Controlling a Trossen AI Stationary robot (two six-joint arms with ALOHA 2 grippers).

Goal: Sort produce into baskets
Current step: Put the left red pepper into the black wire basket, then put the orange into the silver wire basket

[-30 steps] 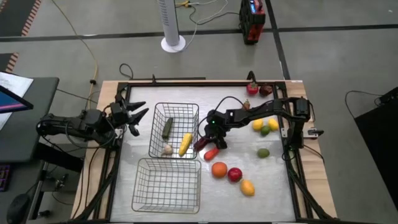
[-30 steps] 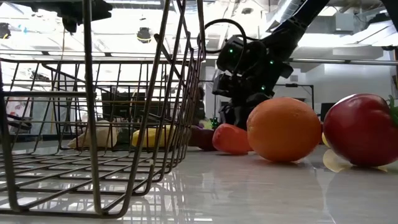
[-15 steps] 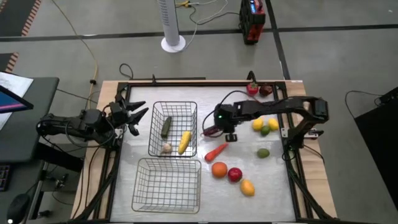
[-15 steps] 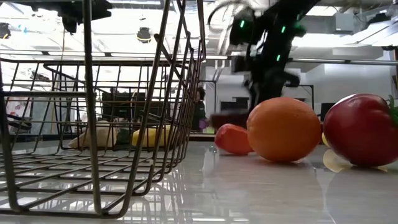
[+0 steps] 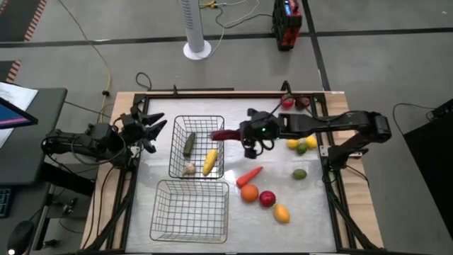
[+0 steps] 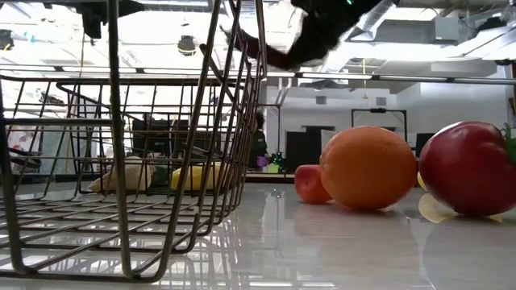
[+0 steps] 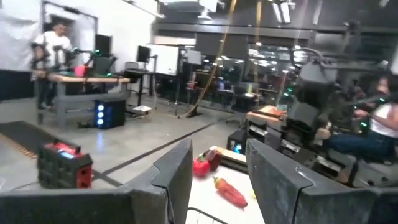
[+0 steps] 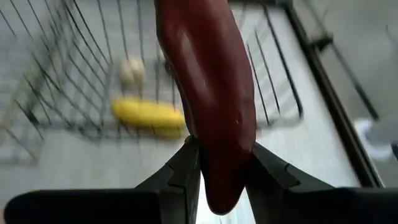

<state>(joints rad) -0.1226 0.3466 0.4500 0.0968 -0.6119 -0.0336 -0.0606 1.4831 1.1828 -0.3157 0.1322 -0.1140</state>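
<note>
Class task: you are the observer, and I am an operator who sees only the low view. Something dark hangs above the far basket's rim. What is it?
Observer: The right gripper, shut on a dark red long vegetable.
Operator: Is it over the basket yet?
Observer: In the high view the vegetable's tip sits over the far basket's right rim.
Operator: What is already in that basket?
Observer: A green piece, a yellow one and a pale garlic.
Operator: And the left arm?
Observer: The left gripper waits open at the table's left edge.
</note>
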